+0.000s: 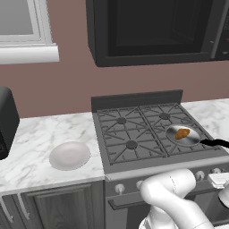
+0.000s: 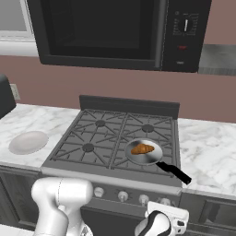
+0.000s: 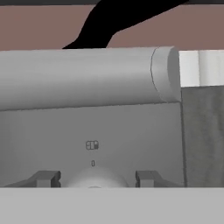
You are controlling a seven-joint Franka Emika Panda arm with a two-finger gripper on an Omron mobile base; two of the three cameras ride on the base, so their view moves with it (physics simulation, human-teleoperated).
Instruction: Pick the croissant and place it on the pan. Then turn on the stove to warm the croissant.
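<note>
Croissant (image 2: 142, 149) already in pan (image 2: 144, 152), centre-right of frame; knob-turning step in hand. Gripper (image 3: 96, 179), bottom centre, jaws apart around a stove knob (image 3: 95, 180), not visibly clamped. Next: close, then twist.

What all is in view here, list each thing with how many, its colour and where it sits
croissant: one, golden-brown, lying in the pan.
pan: one, shiny grey with black handle, on the stove's front right burner.
stove: one, dark grey, black grates, silver knobs along its front.
plate: one, white, on the marble counter left of the stove.
microwave: one, black, above the stove.
black appliance: one, at the counter's far left.
gripper: one, dark fingertips either side of a silver knob on the stove front, pan handle above.
</note>
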